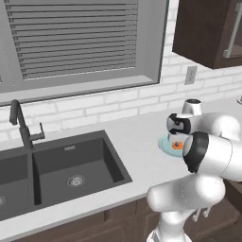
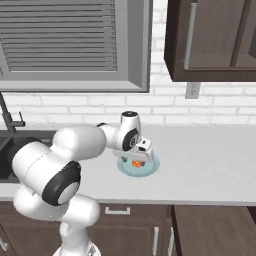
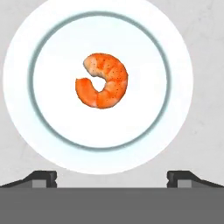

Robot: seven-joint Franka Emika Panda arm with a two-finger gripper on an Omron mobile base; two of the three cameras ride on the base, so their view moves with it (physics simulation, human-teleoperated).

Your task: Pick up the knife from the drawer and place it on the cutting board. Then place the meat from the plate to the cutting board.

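Observation:
The meat (image 3: 103,81) is a small orange-red curled lump lying in the middle of the round pale plate (image 3: 26,122). The plate (image 2: 152,167) rests on the light counter, right of the sink. My gripper (image 3: 111,177) hangs straight above the plate, pointing down, open, with nothing between its fingers. In the base views the hand covers part of the plate (image 1: 165,144), and the meat (image 1: 177,145) (image 2: 136,163) peeks out just below the gripper (image 1: 176,139) (image 2: 138,157). The knife and the cutting board are out of view.
A dark double sink (image 1: 71,170) with a black faucet (image 1: 21,125) lies left of the plate. Dark upper cabinets (image 2: 210,40) hang over the counter (image 2: 210,155), which stretches bare to the right. A wall outlet (image 2: 192,90) sits on the brick backsplash.

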